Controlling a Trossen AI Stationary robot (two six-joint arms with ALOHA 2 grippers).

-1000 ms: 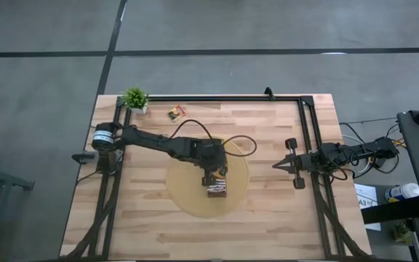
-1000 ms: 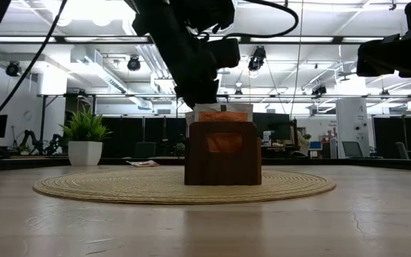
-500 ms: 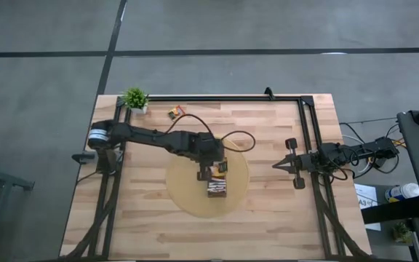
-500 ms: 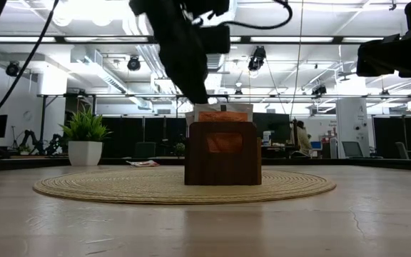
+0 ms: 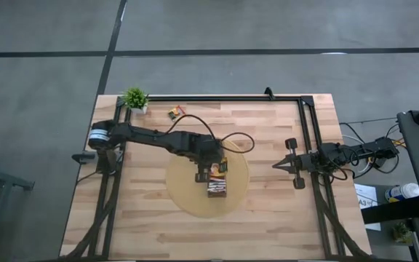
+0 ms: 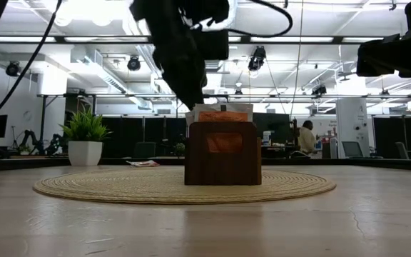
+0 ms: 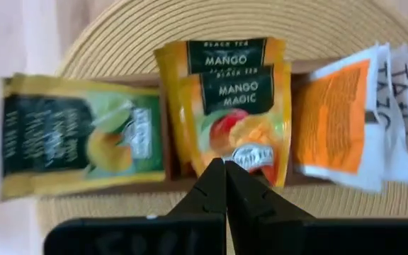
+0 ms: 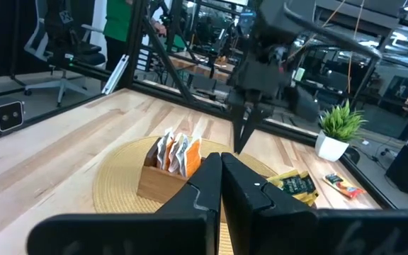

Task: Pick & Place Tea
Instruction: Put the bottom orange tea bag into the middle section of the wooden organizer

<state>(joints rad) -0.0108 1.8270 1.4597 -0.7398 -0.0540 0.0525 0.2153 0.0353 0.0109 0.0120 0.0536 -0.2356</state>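
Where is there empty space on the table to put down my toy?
Bare wood lies on the table in front of the round mat, and between the mat and the right gripper. It is crowded around the tea box, where the left gripper hovers.

Left end effector (image 5: 208,175) closed, mid-table; right end effector (image 5: 276,166) closed, parked.

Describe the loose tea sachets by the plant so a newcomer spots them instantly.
Find the small potted plant at a corner of the wooden table. Just beside it on bare wood lie the loose tea sachets, the only ones off the round woven mat.
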